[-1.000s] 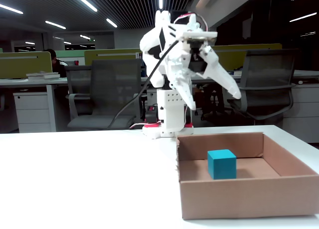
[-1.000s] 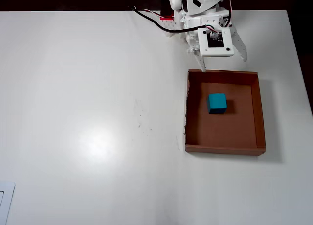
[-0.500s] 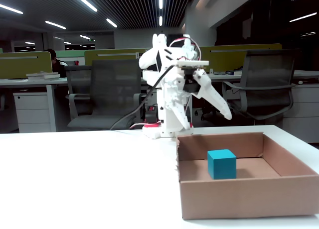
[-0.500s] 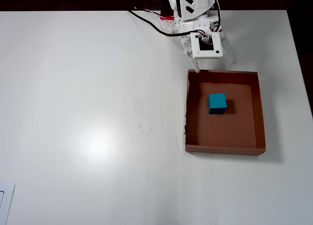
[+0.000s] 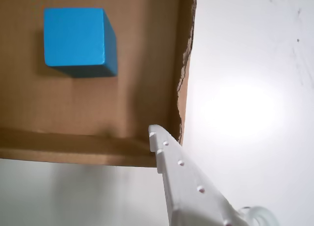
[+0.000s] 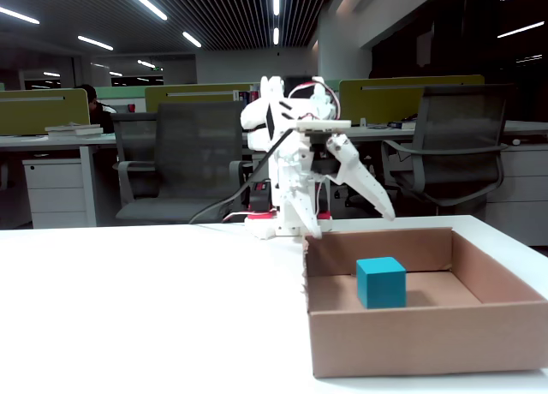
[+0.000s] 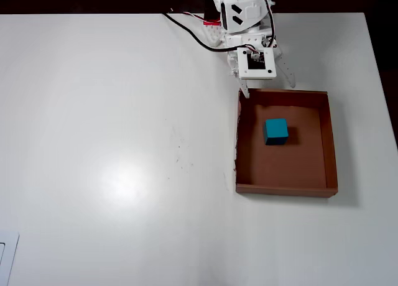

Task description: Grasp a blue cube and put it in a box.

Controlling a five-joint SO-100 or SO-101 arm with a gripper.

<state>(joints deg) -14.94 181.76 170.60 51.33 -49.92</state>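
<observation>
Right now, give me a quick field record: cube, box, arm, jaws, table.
cube: small solid blue cube resting on the floor of the box, clear of all walls
box: wide shallow brown cardboard box, no lid, ragged edge on one wall in the wrist view
arm: white arm at the table's far edge, wrist above the box's near-arm wall
jaws: gripper empty, raised above the box; open or shut unclear
table: white tabletop

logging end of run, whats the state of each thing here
cube: resting flat on the box floor, not held
box: open top, upright on the table, one wall edge torn
gripper: empty, above the box's far edge; fingers' opening not clear
</observation>
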